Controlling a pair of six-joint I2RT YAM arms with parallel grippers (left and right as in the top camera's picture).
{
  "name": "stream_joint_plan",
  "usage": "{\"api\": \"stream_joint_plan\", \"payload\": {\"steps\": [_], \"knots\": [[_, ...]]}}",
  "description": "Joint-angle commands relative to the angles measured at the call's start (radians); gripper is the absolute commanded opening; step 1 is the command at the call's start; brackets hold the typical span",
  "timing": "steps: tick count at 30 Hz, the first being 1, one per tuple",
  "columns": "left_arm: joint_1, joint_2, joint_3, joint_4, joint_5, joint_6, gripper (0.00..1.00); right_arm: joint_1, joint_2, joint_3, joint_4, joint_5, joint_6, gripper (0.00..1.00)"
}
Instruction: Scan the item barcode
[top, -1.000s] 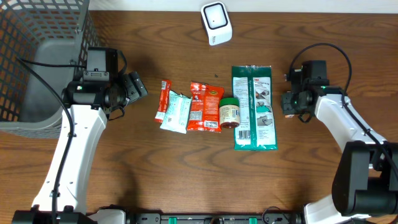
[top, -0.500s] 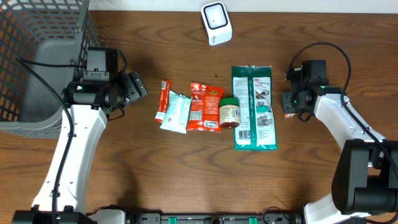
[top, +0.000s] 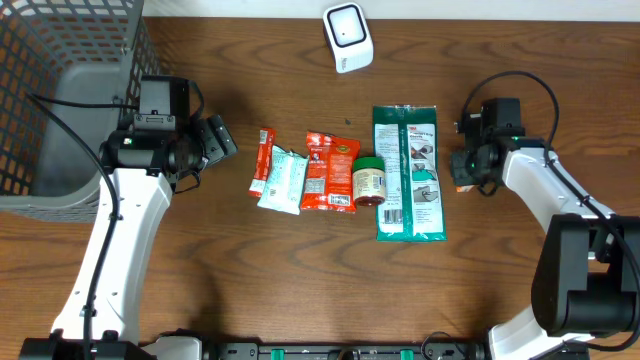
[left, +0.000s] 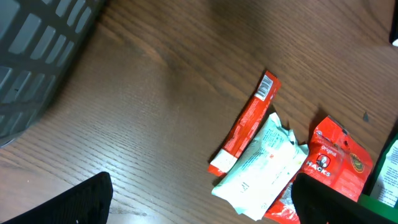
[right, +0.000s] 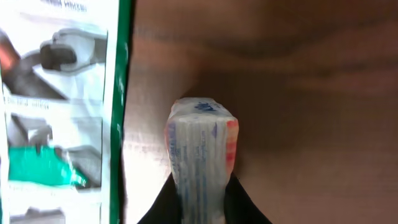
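The packet (right: 200, 149) sits at the right side of the worktop (top: 300, 270), just beside the right edge of the long green pouch (right: 56, 93). It is low over the wood, and whether it touches the wood cannot be told. In the right wrist view its long axis runs straight out from the right gripper (right: 200, 200), whose jaws pinch its near end from both sides. The free end points away from the wrist, with a narrow striped face turned up. Whether that face carries the barcode is too blurred to tell.

The scanner (top: 347, 37) stands at the far edge of the worktop, well apart from the packet. In the overhead view it lies up and to the left, past the top end of the pouch. The judgement is that the coming move is a lift and a carry on that diagonal. The packet would then need turning so its printed side faces the scanner's window.

The left gripper (top: 218, 138) hangs near the basket (top: 60, 90) with its jaws spread wide, holding nothing. It is about as far from the scanner as the right one, but only the right one has the packet.
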Motion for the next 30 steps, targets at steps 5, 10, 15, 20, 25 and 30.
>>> {"api": "stream_joint_plan", "payload": {"steps": [5,10,15,20,25,30], "knots": [[0.003,0.004,0.011,-0.005,-0.012,0.017,0.92,0.009,-0.118,0.182,-0.189,-0.002,0.095,0.01],[0.003,0.004,0.011,-0.005,-0.012,0.017,0.92,0.024,-0.152,0.435,-0.439,-0.016,0.203,0.01],[0.003,0.004,0.011,-0.005,-0.012,0.017,0.92,0.048,-0.148,0.681,-0.662,-0.051,0.239,0.01],[0.003,0.004,0.011,-0.005,-0.012,0.017,0.92,0.083,-0.113,0.915,-0.772,-0.089,0.281,0.01],[0.003,0.004,0.011,-0.005,-0.012,0.017,0.92,0.158,0.052,1.222,-0.876,-0.104,0.312,0.01],[0.003,0.004,0.011,-0.005,-0.012,0.017,0.92,0.249,0.297,1.473,-0.887,-0.099,0.314,0.01]]}}
